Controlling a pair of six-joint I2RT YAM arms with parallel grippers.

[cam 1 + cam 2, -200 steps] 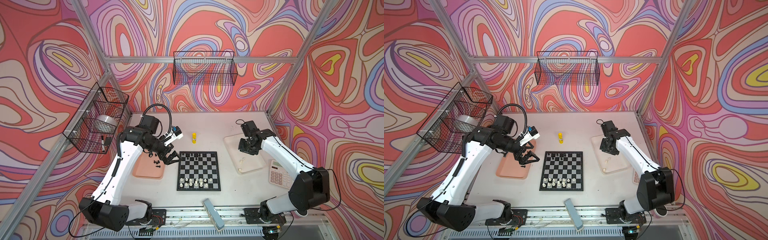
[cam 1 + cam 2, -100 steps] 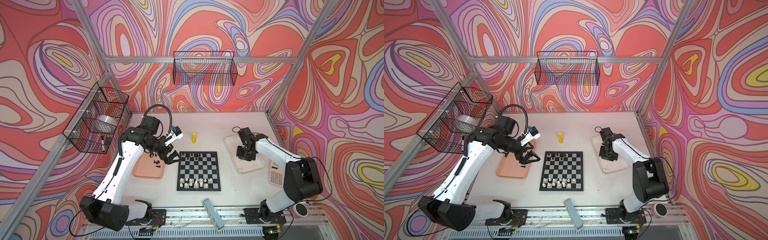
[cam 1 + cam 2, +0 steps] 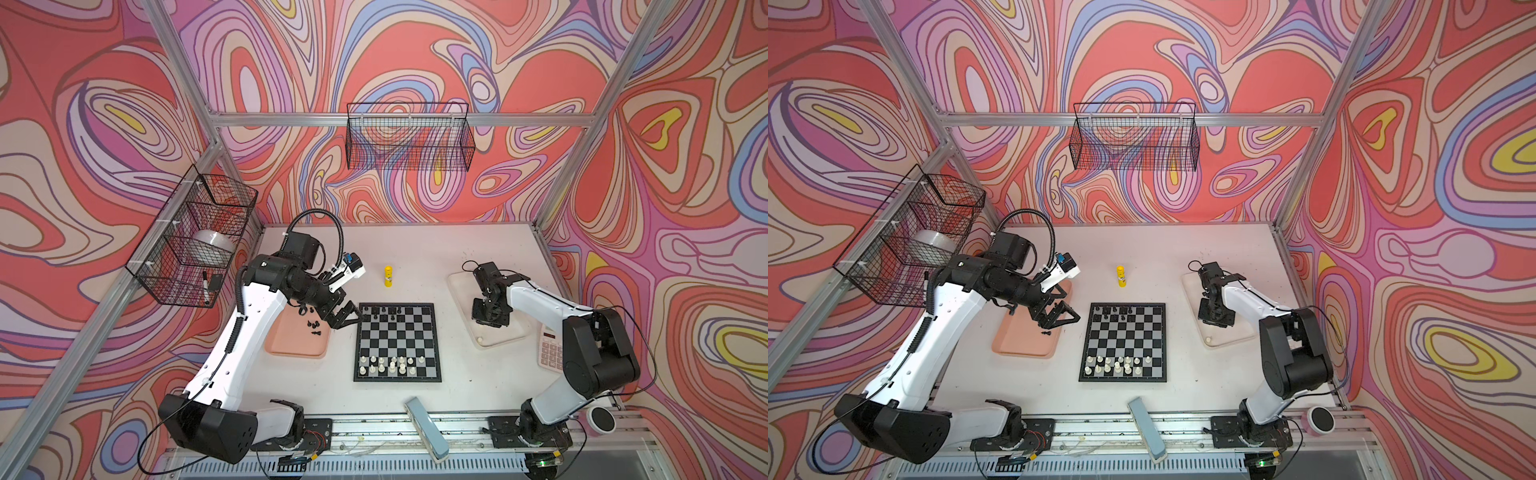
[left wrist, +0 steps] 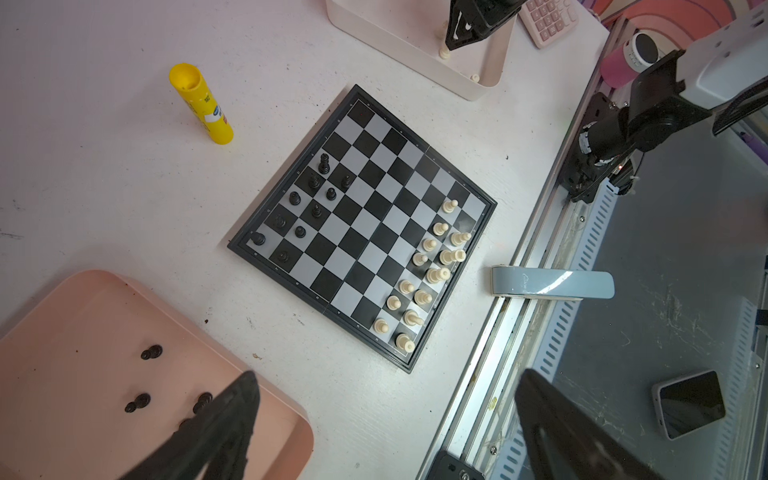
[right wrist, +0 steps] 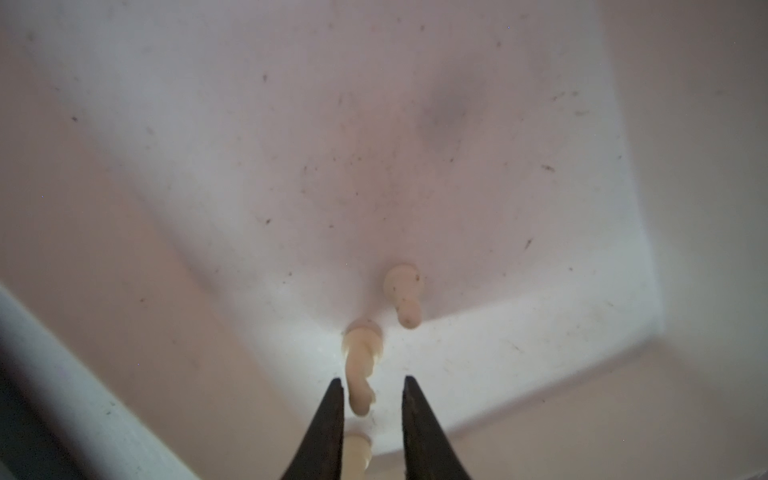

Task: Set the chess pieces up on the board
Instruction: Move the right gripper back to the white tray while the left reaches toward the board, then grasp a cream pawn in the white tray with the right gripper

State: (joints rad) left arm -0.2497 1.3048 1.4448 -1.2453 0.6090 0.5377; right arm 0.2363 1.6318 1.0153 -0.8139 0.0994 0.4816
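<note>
Right claw (image 5: 372, 379) (jaws slightly apart) straddles a cream chess piece (image 5: 360, 370).

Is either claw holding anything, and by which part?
Nothing is held. The left claw is open and empty; the right claw straddles a cream chess piece in the white tray.

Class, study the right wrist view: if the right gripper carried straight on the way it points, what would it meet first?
Most likely the small cream-white plastic chess piece lying between the right gripper's slightly parted jaws, then the white plastic tray's floor. Depth is unclear.
</note>
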